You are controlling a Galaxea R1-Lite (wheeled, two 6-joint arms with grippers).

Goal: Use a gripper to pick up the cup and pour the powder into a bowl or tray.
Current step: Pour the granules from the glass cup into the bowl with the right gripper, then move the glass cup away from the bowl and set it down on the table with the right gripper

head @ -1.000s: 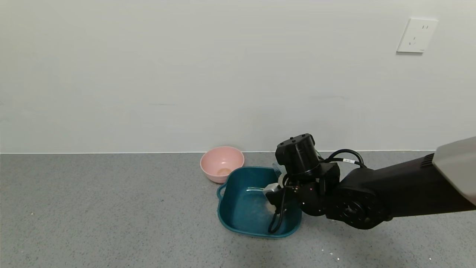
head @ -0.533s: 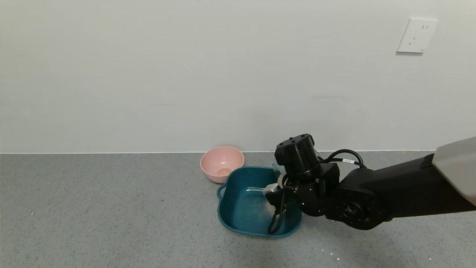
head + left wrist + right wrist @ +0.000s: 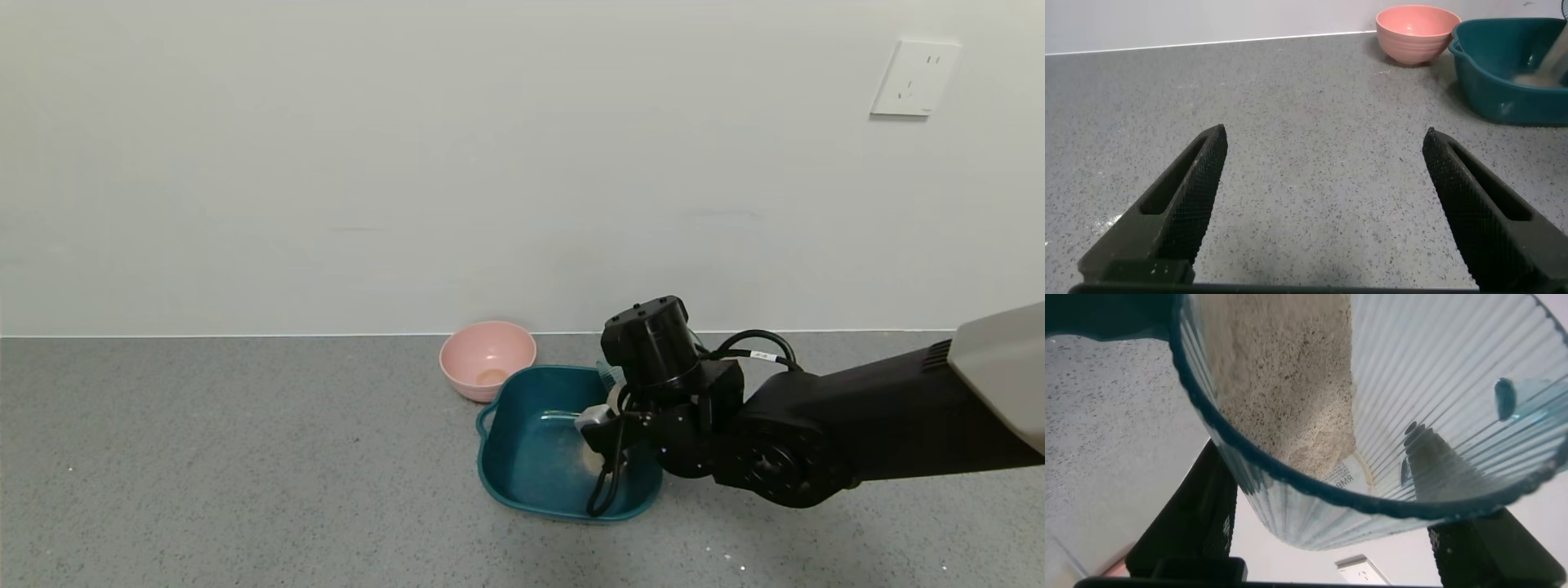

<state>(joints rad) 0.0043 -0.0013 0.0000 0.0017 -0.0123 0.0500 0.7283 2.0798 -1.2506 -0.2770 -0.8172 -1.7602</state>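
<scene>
My right gripper [image 3: 611, 398] is shut on the cup [image 3: 608, 374], a ribbed pale-blue mug, and holds it tipped over the right side of the dark-teal basin [image 3: 490, 425]. In the right wrist view the black fingers [image 3: 1196, 514] clamp the cup [image 3: 1437, 392] from both sides, and off-white powder [image 3: 1282, 376] lies against its lowered wall at the rim. A pale patch of powder [image 3: 589, 461] lies on the basin floor under the gripper. My left gripper [image 3: 1323, 163] is open and empty above the grey counter, far from the basin [image 3: 1503, 82].
A round pink bowl [image 3: 487, 359] stands just behind the basin's left corner, near the wall; it also shows in the left wrist view [image 3: 1417, 33]. The speckled grey counter [image 3: 245, 457] runs wide to the left. A wall socket [image 3: 914, 77] is at upper right.
My right arm has stayed almost still over the basin with the cup still in it. The basin, the pink bowl and the left arm have not moved.
</scene>
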